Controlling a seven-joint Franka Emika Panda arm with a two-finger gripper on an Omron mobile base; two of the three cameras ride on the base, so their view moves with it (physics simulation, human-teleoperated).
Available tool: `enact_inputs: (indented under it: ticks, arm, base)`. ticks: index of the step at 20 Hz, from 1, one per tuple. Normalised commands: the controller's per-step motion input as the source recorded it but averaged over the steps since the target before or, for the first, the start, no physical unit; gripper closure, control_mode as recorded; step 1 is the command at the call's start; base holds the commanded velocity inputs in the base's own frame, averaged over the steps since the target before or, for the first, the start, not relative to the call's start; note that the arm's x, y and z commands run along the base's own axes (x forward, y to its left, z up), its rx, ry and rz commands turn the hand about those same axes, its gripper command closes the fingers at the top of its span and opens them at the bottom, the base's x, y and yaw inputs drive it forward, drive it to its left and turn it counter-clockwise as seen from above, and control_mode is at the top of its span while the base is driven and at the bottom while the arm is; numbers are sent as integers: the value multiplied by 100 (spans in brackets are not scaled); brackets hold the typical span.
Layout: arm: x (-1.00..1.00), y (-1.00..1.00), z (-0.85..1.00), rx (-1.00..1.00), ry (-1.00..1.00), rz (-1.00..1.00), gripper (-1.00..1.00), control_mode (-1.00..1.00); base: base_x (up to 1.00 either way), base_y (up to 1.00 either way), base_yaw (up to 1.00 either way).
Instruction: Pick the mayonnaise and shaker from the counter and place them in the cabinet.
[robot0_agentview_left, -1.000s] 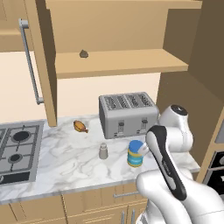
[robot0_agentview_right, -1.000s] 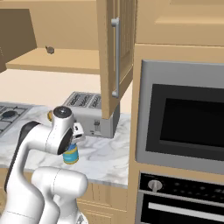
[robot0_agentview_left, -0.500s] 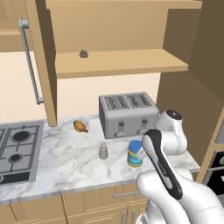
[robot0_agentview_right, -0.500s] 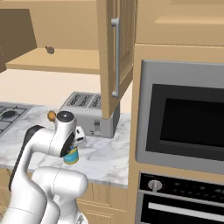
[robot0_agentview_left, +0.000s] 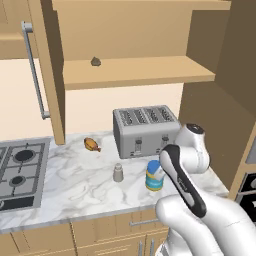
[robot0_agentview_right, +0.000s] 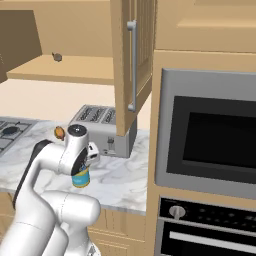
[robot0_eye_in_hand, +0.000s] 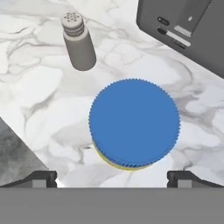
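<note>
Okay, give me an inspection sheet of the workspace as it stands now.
Surface: marble counter, dry and unmarked.
Job's things: mayonnaise upright on the counter, blue lid on; shaker upright beside it, apart; cabinet open, its shelf holding a small dark lump.
Clutter: toaster behind the jar; small orange-brown item near the stove.
Hand: hand open, off to one side of the jar lid, fingertips wide apart, not touching.
Cables: nothing seen.
Surroundings: built-in oven beside the counter.
</note>
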Motion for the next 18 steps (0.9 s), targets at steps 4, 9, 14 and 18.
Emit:
enact_inputs:
  ticks: [4,9,14,18]
  arm:
    - [20,0,-27,0,0,1,-100,-100]
    - [22,1,-37,0,3,2,-100,-100]
    - [19,5,-41,0,3,2,-100,-100]
    - [19,12,-41,0,1,4,100,-100]
  base:
    - [0,0,0]
    - [0,0,0]
    - [0,0,0]
    - [0,0,0]
